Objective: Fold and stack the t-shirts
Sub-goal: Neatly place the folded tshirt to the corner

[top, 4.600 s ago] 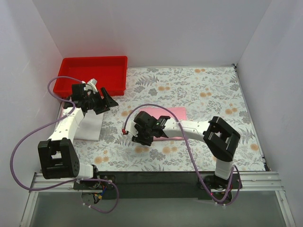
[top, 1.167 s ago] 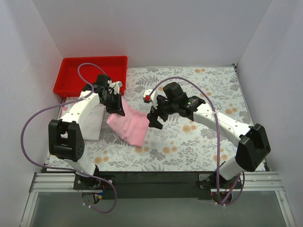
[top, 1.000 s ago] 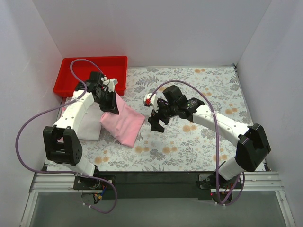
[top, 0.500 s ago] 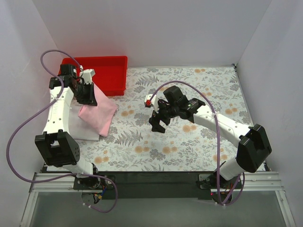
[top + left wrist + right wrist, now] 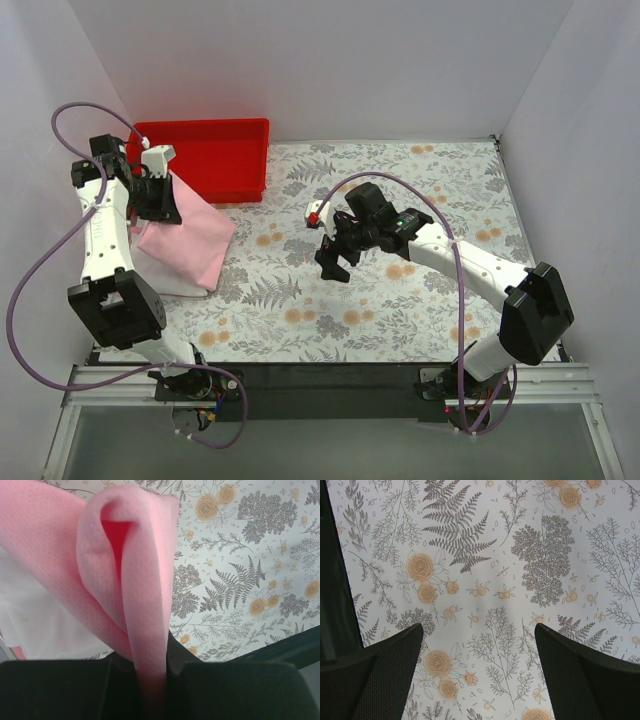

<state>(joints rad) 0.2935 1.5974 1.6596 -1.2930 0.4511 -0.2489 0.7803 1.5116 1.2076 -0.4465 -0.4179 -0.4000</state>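
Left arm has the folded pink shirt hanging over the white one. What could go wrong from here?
The left hand pinches one edge of the pink t-shirt, and its fold gapes open in the wrist view; it may unfold when lowered.
It hangs askew, partly past the white t-shirt over the tablecloth, so the stack could end up crooked.
The right hand is open and far off, unable to steady it.

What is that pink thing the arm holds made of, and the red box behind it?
The pink t-shirt looks like soft matte knit cloth: fine mesh texture, limp folds. The red tray seems rigid plastic, smooth, with straight moulded walls.
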